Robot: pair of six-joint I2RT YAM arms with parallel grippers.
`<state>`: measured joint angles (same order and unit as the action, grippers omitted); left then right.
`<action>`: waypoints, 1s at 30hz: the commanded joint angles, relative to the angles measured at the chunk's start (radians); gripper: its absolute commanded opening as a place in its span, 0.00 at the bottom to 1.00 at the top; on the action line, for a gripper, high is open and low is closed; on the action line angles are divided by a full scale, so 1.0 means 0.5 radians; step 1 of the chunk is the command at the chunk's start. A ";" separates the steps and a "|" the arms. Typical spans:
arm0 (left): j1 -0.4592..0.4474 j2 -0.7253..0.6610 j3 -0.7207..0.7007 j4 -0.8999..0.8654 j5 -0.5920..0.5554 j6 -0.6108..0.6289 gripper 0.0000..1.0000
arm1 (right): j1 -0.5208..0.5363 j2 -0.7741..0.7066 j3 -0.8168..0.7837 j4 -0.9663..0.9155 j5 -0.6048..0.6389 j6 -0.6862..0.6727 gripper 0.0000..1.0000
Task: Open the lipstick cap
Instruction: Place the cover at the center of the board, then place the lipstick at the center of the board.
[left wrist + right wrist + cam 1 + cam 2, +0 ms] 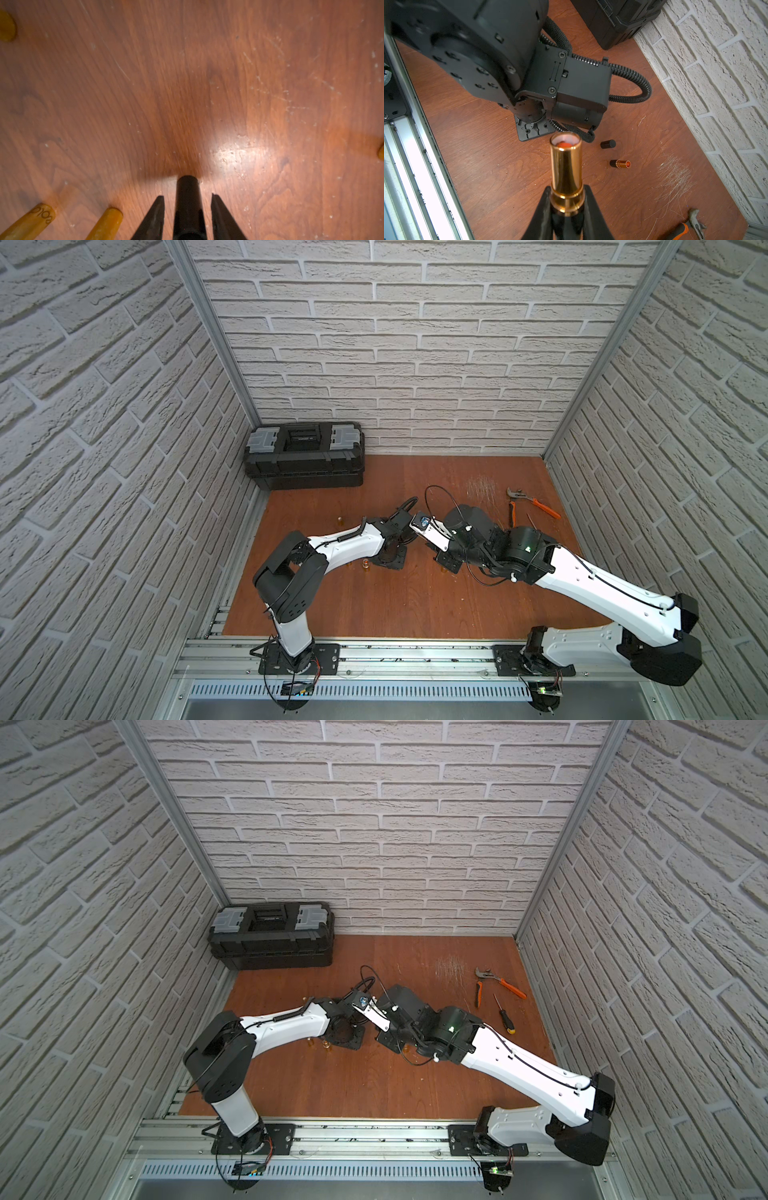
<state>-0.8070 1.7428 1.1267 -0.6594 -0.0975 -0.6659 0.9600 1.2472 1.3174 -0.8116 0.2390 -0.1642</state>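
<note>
Two lipsticks are in sight, both uncapped. One lipstick [565, 170] sits in my right jaws, which are closed on its lower gold collar. Its gold tube sticks out past the fingertips, and the orange-red stick shows in the open mouth. I hold it above the middle of the counter [374, 605], just beside my left arm [488, 52]. The second lipstick [620, 164] lies on its side on the counter, with a black base, a gold tube and a bare open end.

There are two black caps as well. One cap [188, 199] stands between my left jaws, which are parted narrowly. A gap shows on each side of it, so neither finger touches it. The other cap [608, 144] lies on its side near the second lipstick, apart from it.

Around my left jaws three amber tubes [106, 222] stand on the counter, two close by and one further off. A fourth amber shape [381, 152] is cut by the frame edge, and I cannot tell whether it is another tube.

Further out there is one black toolbox [305, 456] in the far corner of the counter. On the opposite side lie one pair of orange-handled pliers [513, 989] and one screwdriver [505, 1017] near them.
</note>
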 commanded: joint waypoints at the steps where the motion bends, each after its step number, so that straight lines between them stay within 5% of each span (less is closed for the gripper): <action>1: 0.019 -0.111 0.096 -0.115 -0.019 -0.011 0.42 | 0.000 -0.032 -0.027 0.094 0.007 0.042 0.05; 8: 0.147 -0.411 0.339 -0.347 0.209 -0.064 0.54 | 0.000 -0.034 -0.068 0.141 -0.006 0.054 0.05; 19: 0.888 -1.061 0.115 -0.137 1.343 -0.391 0.58 | -0.001 0.144 -0.073 0.376 -0.242 0.109 0.05; 24: 0.923 -1.166 0.136 -0.136 1.580 -0.401 0.59 | 0.001 0.307 0.018 0.436 -0.305 0.084 0.04; 30: 0.880 -1.201 0.095 -0.196 1.603 -0.346 0.59 | -0.002 0.420 0.110 0.503 -0.364 0.066 0.04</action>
<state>-0.3565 1.1576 1.1934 -0.7589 0.6533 -0.8486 0.9600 1.4616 1.3254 -0.6334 0.0860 -0.1284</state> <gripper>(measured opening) 0.591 0.196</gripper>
